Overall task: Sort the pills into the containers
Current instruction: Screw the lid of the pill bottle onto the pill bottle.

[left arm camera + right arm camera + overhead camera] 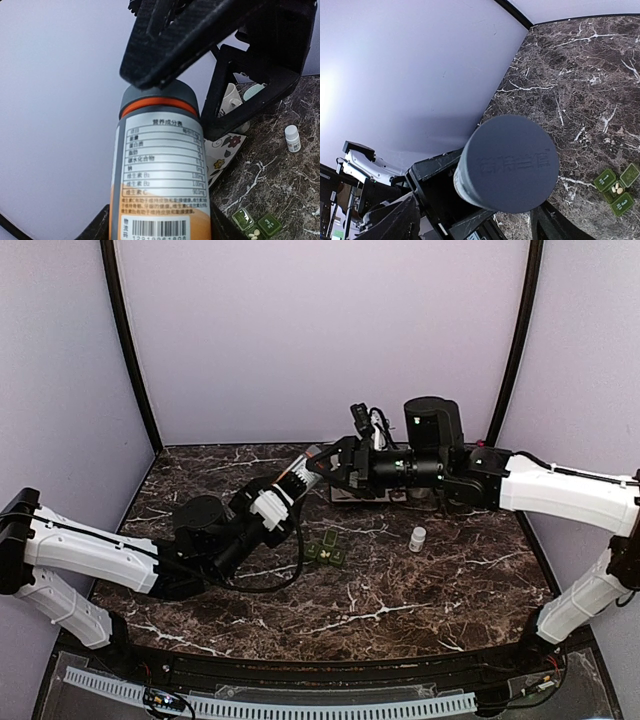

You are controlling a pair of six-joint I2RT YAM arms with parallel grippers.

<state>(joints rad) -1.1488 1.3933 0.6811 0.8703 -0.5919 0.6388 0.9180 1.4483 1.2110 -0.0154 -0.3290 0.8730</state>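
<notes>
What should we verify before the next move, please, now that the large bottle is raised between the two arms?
1. The bottle is clamped between the left fingers: ok.
2. The grey cap is off the bottle: not ok, it is on.
3. The right fingers are gripping the grey cap: not ok, they are open.
4. The pill box is open to receive: ok, one compartment shows pills.
5. The small white bottle stands apart from the pill box: ok.

Pale lilac walls (320,330) close in the back and both sides, with slim black posts (130,350) rising at the rear corners. The counter (400,610) is dark brown marble veined in white. A white slotted strip (300,706) runs along its near edge. Light is soft and even.
</notes>
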